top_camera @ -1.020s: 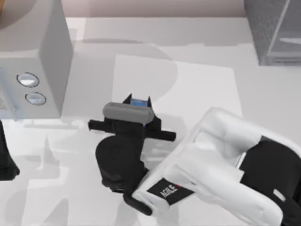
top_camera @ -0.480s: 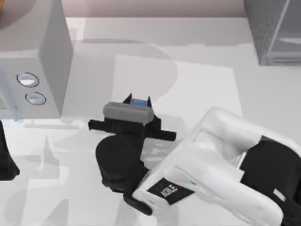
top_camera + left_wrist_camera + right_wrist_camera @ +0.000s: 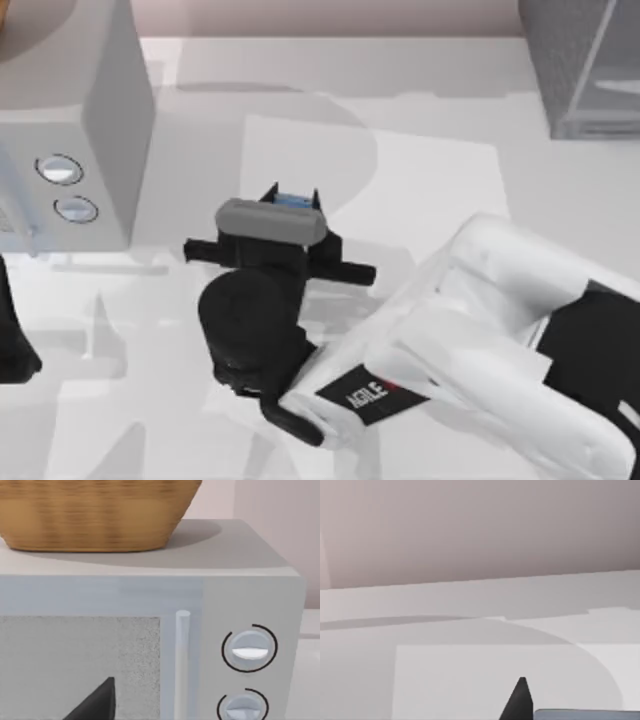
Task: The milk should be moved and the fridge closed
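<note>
Right claw [image 3: 292, 200] pinches the milk [image 3: 293, 201] between its black fingers, mid-table [image 3: 420, 180]; the fridge [image 3: 580, 60] stands far beyond. The light, stiff carton looks best gripped across flat sides.

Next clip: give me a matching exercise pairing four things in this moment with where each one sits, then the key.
Things:
1. milk
2. fridge
3. wicker basket
4. left pincer

Places:
A. on top of the box with two round dials
B. far right corner of the table
C. left edge of the table, parked
D. mid-table, between the right pincer fingers

Pairs: 1-D, 2-B, 3-A, 4-C
</note>
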Available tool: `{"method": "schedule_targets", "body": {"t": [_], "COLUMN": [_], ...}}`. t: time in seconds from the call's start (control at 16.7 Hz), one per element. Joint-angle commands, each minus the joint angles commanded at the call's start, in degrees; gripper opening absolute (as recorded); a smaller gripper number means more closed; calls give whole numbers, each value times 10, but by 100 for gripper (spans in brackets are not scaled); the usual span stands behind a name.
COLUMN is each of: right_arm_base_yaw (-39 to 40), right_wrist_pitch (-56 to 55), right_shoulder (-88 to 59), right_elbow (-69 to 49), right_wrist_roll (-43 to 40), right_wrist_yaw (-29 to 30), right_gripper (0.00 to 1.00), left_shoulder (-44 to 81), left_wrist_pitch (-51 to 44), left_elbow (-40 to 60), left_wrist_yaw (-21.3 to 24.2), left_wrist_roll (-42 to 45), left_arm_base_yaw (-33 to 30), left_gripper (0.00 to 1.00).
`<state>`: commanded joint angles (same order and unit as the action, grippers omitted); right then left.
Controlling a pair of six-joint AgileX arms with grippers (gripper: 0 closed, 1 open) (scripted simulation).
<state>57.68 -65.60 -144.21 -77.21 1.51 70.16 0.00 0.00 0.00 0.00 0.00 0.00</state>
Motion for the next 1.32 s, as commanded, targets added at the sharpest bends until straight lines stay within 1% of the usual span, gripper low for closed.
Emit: {"method": "schedule_targets", "body": {"t": [0.36, 0.48, 0.6, 0.78, 0.9, 1.14, 1.26, 1.32], "right_arm_base_yaw": [-1, -18, -56, -144, -217, -375, -449, -481], "right_wrist_pitch": [7, 7, 7, 8, 8, 12, 14, 15], "right_shoulder": [11, 28, 66, 151, 222, 382, 458, 491], "right_elbow": [2, 19, 56, 140, 209, 360, 431, 462], "right_wrist_roll": [1, 1, 1, 0, -1, -3, -4, -5], "right_wrist_yaw": [-1, -19, -61, -166, -259, -464, -554, -589], "right_gripper": [0, 0, 0, 0, 0, 0, 0, 0], "left_shoulder": [0, 0, 0, 0, 0, 0, 0, 0], "left_wrist_pitch": [0, 0, 0, 0, 0, 0, 0, 0], "left_elbow": [0, 0, 0, 0, 0, 0, 0, 0], "left_wrist_yaw": [0, 0, 0, 0, 0, 0, 0, 0], "left_wrist_roll": [0, 0, 0, 0, 0, 0, 0, 0], "left_arm_base_yaw": [0, 0, 0, 0, 0, 0, 0, 0], "left_gripper": [100, 100, 100, 100, 100, 100, 100, 100]}}
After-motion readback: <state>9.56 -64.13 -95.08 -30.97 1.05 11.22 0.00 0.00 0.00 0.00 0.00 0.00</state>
